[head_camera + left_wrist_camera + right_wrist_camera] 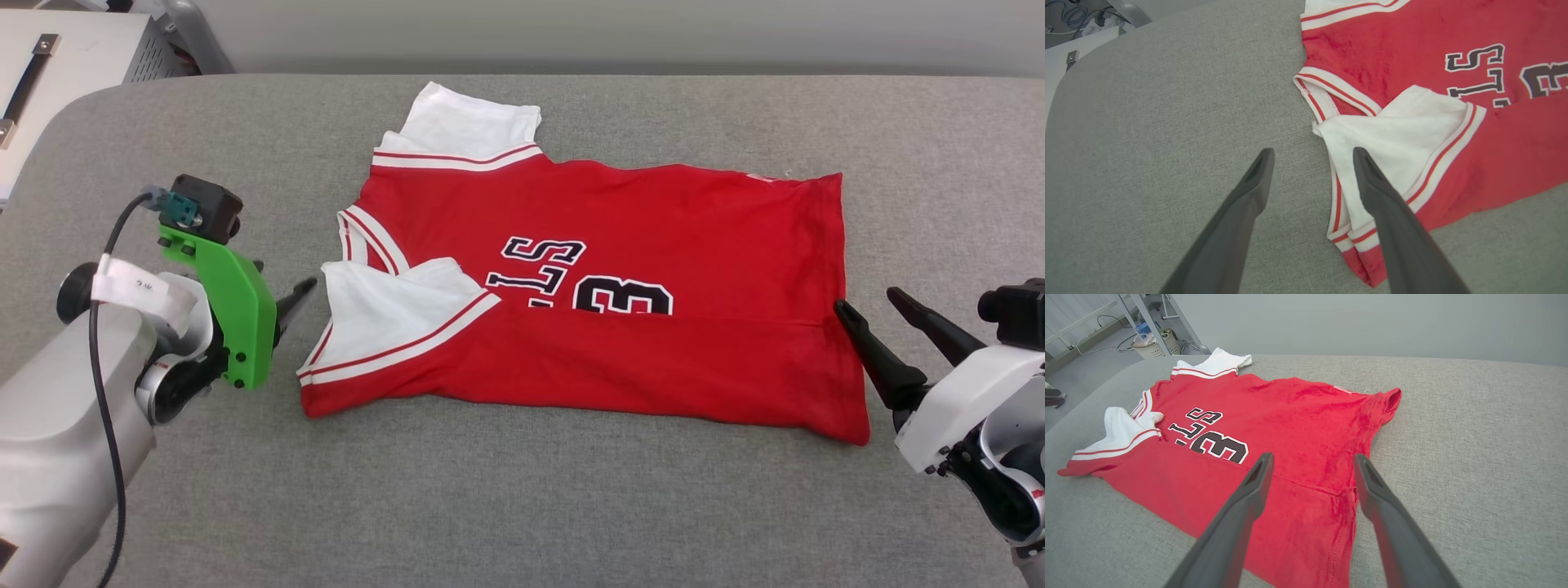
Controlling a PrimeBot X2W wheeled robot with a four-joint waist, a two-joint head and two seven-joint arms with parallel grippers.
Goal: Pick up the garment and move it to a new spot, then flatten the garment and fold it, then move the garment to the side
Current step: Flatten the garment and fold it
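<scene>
The garment (620, 220), a red shirt with white sleeves, lies sideways on the grey padded surface (522, 490), neck to the left and hem to the right. Its near long edge is folded up over the front and hides the lower half of the black letters and the "3". One white sleeve (384, 306) lies folded onto the red cloth; the other (469, 122) sticks out at the far side. My left gripper (294, 298) is open just left of the folded sleeve (1396, 134), holding nothing (1312, 151). My right gripper (867, 300) is open at the hem (1313, 456), above the garment (1290, 408).
A white cabinet with a dark handle (49, 65) stands beyond the surface's rounded far-left corner. A pale wall runs along the back. On the floor off that corner are a basket (1153, 347) and metal frame legs. Bare grey surface lies on all sides of the shirt.
</scene>
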